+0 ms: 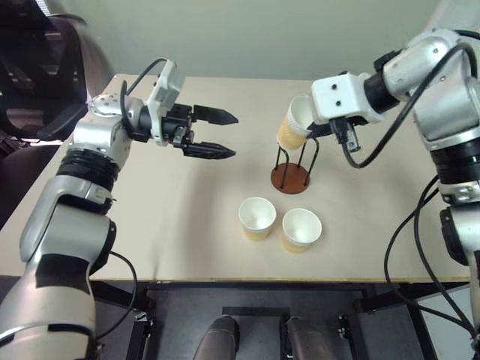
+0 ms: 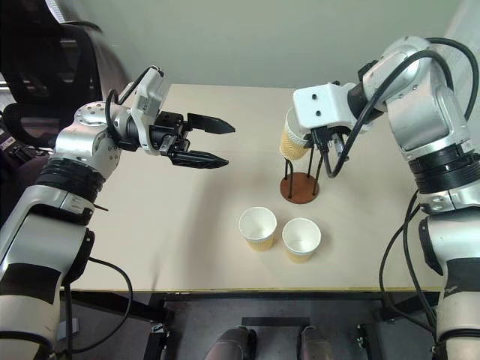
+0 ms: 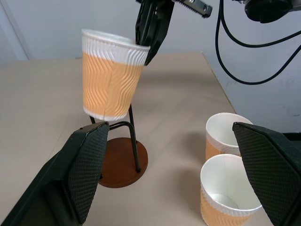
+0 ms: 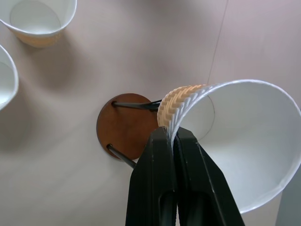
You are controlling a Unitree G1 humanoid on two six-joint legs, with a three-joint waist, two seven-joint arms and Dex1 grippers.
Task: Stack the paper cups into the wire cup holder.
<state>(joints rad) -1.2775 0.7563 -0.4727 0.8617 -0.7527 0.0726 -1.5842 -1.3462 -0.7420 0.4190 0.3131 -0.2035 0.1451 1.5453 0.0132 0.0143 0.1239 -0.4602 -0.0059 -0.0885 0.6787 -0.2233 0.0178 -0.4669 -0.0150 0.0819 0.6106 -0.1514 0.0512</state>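
While pinched by its rim, 1 paper cup [image 1: 292,123] hung tilted over the wire cup holder [image 1: 291,174].

Gripped that cup's rim between the shut fingers of the right gripper [image 4: 173,137], just above the holder's wire loops, above the table [image 1: 165,225]. Kept the left gripper [image 1: 223,133] wide open and empty, well apart from the holder. Left 2 more cups [image 1: 257,217] [image 1: 301,229] upright side by side near the table's front edge.

Held paper cup [image 4: 244,141] hiding part of wire cup holder [image 4: 124,127] base; frame edge cutting one table cup [image 4: 5,77].
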